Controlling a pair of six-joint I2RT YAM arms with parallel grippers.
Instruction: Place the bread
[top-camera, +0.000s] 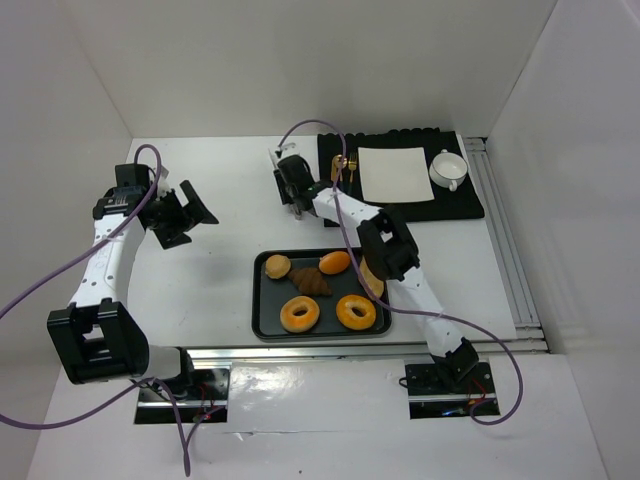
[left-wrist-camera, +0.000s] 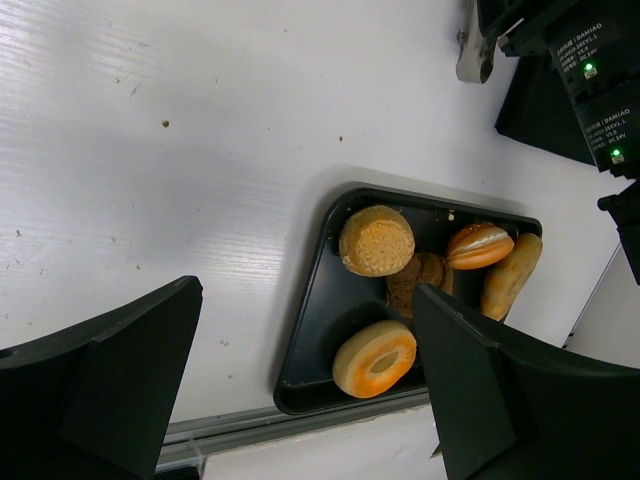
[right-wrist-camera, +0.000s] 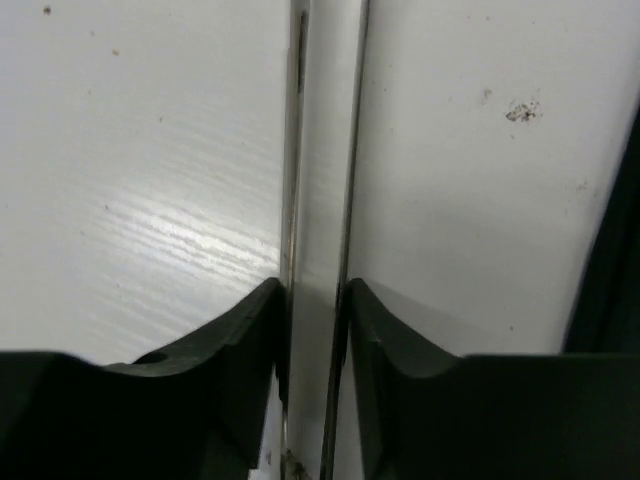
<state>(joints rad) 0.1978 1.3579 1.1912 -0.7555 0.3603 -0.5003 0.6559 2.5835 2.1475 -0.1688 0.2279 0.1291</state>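
A black tray (top-camera: 262, 300) near the table's front holds a round bun (top-camera: 278, 266), a brown pastry (top-camera: 312, 282), an orange bun (top-camera: 334, 262), two ring-shaped breads (top-camera: 299, 315) (top-camera: 356, 312) and a long roll partly hidden under the right arm. The left wrist view shows the tray (left-wrist-camera: 310, 340), the round bun (left-wrist-camera: 376, 240) and one ring (left-wrist-camera: 375, 358). My right gripper (top-camera: 293, 192) (right-wrist-camera: 313, 290) is shut on metal tongs (right-wrist-camera: 296, 150), held over bare table behind the tray. My left gripper (top-camera: 190, 215) (left-wrist-camera: 305, 292) is open and empty, left of the tray.
A black placemat (top-camera: 470, 205) at the back right carries a white napkin (top-camera: 393, 173), a white cup (top-camera: 449, 168) and a gold fork (top-camera: 350, 165). White walls enclose the table. A metal rail (top-camera: 505, 250) runs along the right edge.
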